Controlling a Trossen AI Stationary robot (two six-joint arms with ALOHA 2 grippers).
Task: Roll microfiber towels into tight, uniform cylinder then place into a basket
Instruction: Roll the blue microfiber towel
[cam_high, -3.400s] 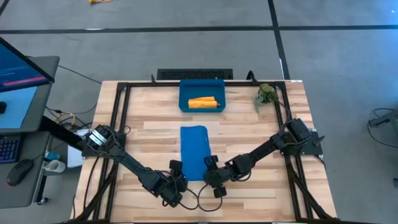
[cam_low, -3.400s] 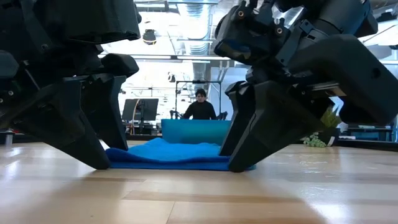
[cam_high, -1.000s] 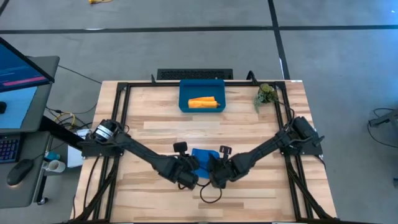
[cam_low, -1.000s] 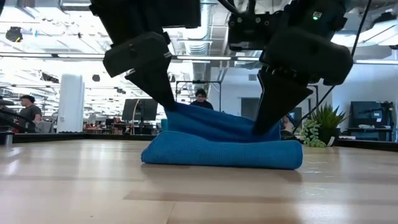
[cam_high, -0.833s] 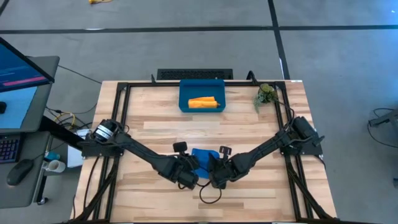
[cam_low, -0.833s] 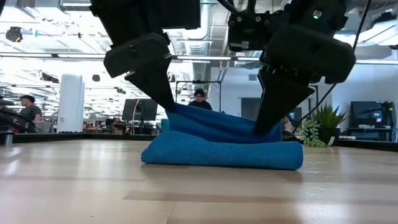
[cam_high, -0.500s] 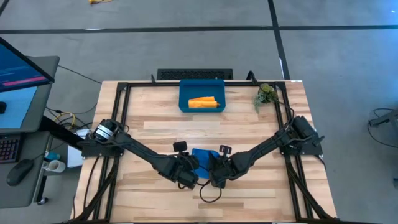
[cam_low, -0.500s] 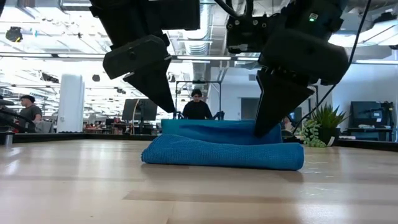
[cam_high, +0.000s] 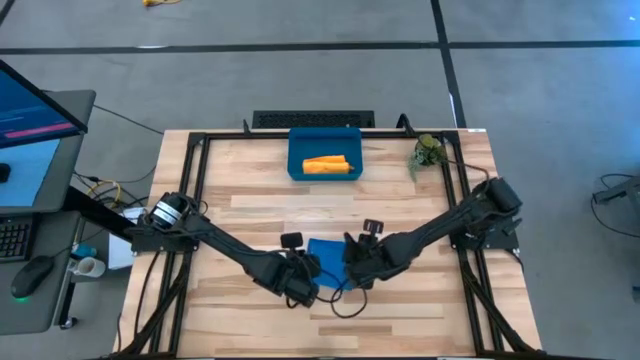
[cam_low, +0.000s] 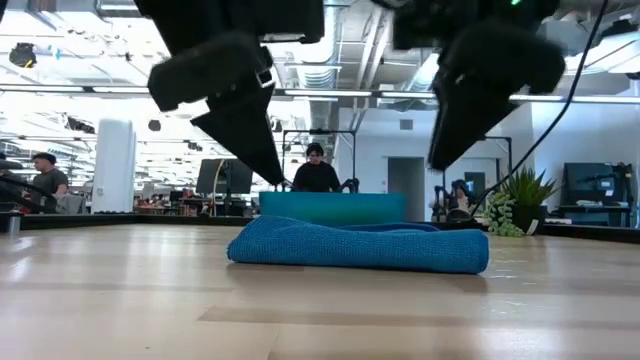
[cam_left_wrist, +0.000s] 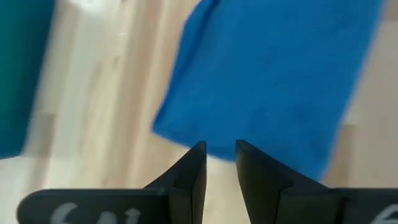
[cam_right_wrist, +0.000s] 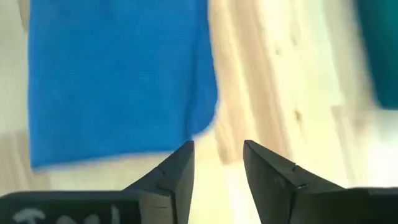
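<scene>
While both grippers hang just above the blue towel (cam_low: 358, 246) with nothing in them, the rolling step is in hand and not finished. In the low view the left gripper (cam_low: 262, 158) hovers at the upper left of the frame and the right gripper (cam_low: 443, 152) at the upper right, each clear of the cloth. Each wrist view shows that arm's own fingers parted by a narrow gap, the right pair a little wider, with bare wood between them. In the high view the two grippers sit low in the frame's centre, either side of the blue towel.

That towel lies as a low, flattish fold on the table (cam_high: 420, 215), not a tight cylinder, its top faintly rumpled. The next move likely calls for both grippers to pinch the near edge again and turn it over evenly, so the roll tightens without skewing.

Toward the top centre of the high view, the basket (cam_high: 297, 141) holds the orange towel (cam_high: 327, 165), rolled.
</scene>
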